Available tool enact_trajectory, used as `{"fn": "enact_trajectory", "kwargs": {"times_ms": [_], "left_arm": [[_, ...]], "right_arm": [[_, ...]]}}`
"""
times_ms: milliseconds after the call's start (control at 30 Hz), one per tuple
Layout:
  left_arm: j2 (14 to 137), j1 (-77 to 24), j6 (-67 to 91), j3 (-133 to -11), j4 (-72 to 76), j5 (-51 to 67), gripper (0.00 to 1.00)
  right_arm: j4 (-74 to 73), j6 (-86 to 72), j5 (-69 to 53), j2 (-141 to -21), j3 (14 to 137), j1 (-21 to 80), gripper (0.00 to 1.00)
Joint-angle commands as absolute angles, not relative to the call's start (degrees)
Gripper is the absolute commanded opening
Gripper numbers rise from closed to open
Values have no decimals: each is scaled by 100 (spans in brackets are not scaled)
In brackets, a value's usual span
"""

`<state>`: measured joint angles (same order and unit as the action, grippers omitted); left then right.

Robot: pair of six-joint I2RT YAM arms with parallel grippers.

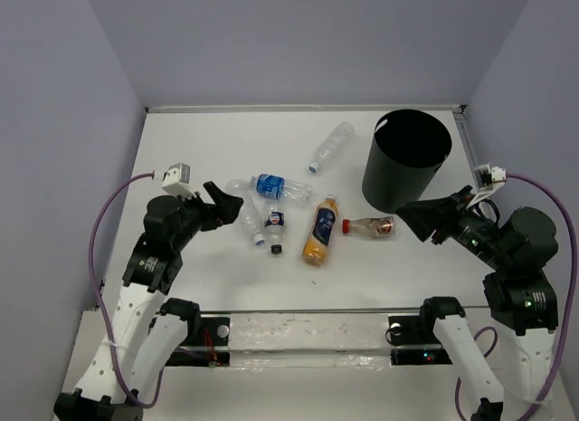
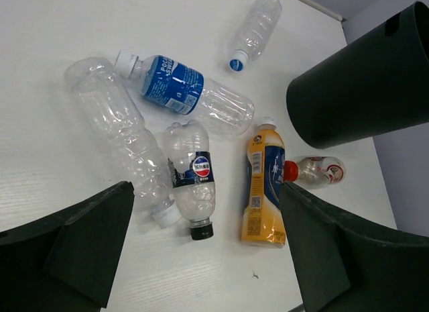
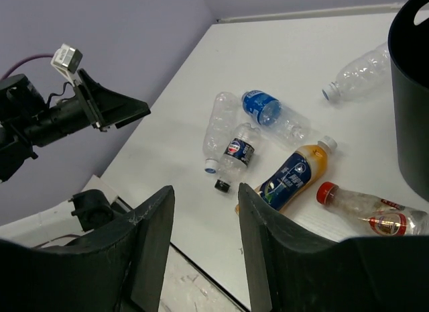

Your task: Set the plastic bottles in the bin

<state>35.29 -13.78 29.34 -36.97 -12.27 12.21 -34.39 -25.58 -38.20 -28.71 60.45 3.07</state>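
All six bottles lie on their sides on the table, none in the bin yet, so the task looks to be at its start. The bin stands upright at the upper right of the top view with its mouth open, ready for drops from above. Five bottles cluster at centre: a blue-labelled one, a long clear one, a short dark-labelled one, a yellow one and a red-capped one near the bin's foot. A sixth, clear, lies apart, higher in the frame. The left gripper hangs at centre left with its jaws wide apart and empty, pointed at the cluster, probably to pick one. The right gripper sits just right of the red-capped bottle, jaws part-way apart, holding nothing.
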Motion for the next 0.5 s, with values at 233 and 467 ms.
{"fn": "enact_trajectory", "kwargs": {"times_ms": [233, 467], "left_arm": [[4315, -1397, 3919, -3454, -510, 142, 99], [5158, -1450, 4061, -3366, -44, -720, 99]], "right_arm": [[-3348, -2505, -4025, -2646, 5774, 281, 53], [-3463, -2470, -4148, -2602, 5731, 281, 55]]}}
